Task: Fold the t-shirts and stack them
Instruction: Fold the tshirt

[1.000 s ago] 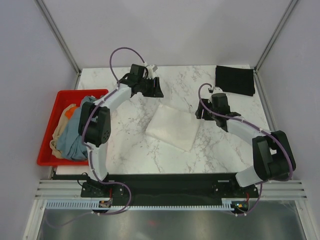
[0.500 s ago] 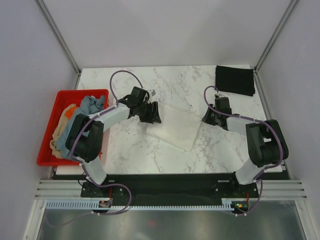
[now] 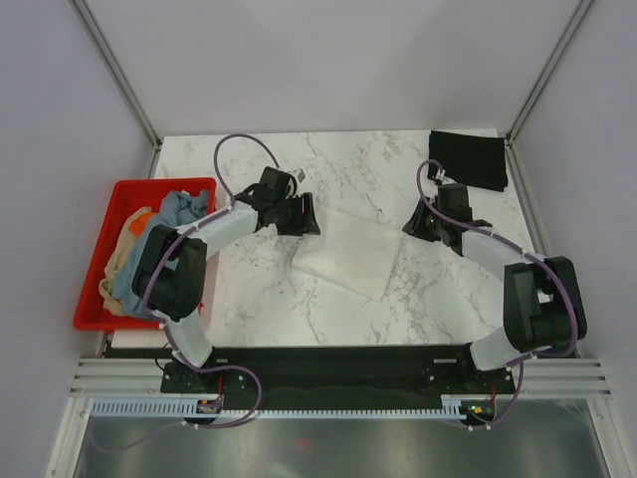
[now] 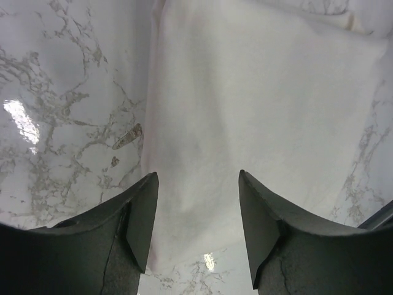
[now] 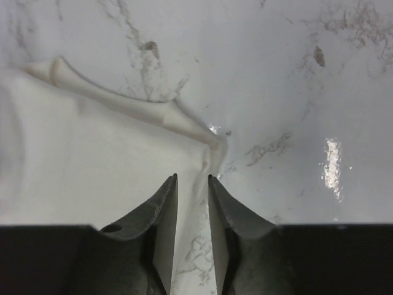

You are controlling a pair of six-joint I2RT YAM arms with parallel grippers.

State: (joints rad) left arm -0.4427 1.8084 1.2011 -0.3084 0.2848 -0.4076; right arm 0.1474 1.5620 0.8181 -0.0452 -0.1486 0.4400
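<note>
Left tool is hovering, spread wide, over the folded cream-white shirt on the surface. Right tool is hanging at the shirt's corner, jaws barely parted, gripping nothing.

Your left arm hides part of the crate shirts; both wrist views cut off the white shirt.

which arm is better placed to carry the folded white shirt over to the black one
Probably right: the right gripper sits at the corner of the white shirt nearest the black shirt. The left gripper hangs open over the opposite edge, farther away.
</note>
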